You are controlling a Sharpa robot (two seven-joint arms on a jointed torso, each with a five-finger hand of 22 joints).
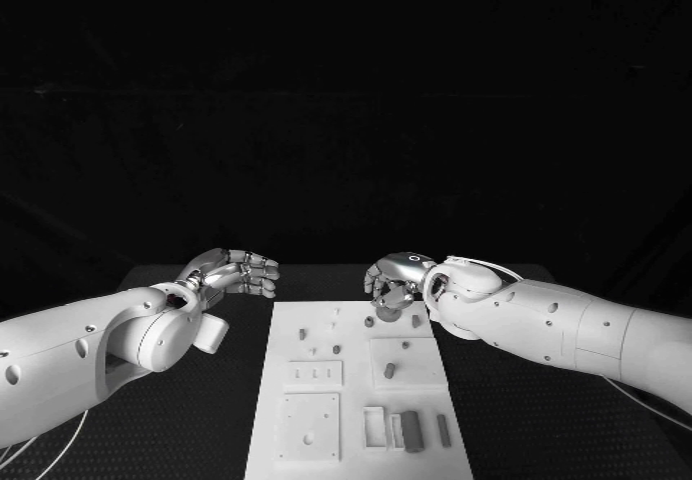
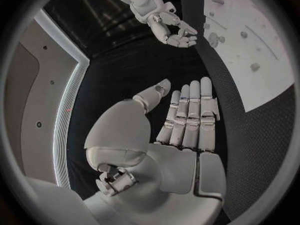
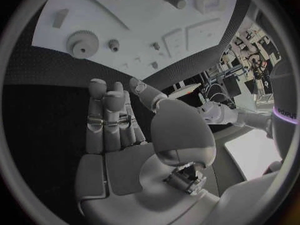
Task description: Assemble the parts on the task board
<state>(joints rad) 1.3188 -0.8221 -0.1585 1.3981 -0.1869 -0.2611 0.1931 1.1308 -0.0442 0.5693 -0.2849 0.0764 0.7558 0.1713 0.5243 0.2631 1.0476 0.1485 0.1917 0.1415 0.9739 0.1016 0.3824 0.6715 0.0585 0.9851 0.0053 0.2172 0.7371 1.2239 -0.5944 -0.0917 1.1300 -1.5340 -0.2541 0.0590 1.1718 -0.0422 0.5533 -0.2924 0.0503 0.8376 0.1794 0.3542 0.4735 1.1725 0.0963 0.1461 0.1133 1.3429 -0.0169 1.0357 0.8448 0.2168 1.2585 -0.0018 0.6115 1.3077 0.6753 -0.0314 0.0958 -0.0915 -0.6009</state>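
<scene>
The right hand [image 1: 395,283] hovers empty, fingers loosely curled, over the far edge of the task board [image 1: 361,455]; a gear-like part [image 3: 80,43] lies just beyond its fingertips. The left hand [image 1: 231,272], empty with fingers together, waits farther off left

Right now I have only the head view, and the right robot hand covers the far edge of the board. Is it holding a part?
Observer: No. The right wrist view shows the right robot hand with its fingers curled and nothing in its palm.
Operator: What lies near it?
Observer: A large gear lies flat on the task board with a small gear beside it. Both are beyond the fingertips, untouched.
Operator: And the left robot hand?
Observer: The left robot hand is empty too, with its fingers side by side over the black table, off the board.
</scene>
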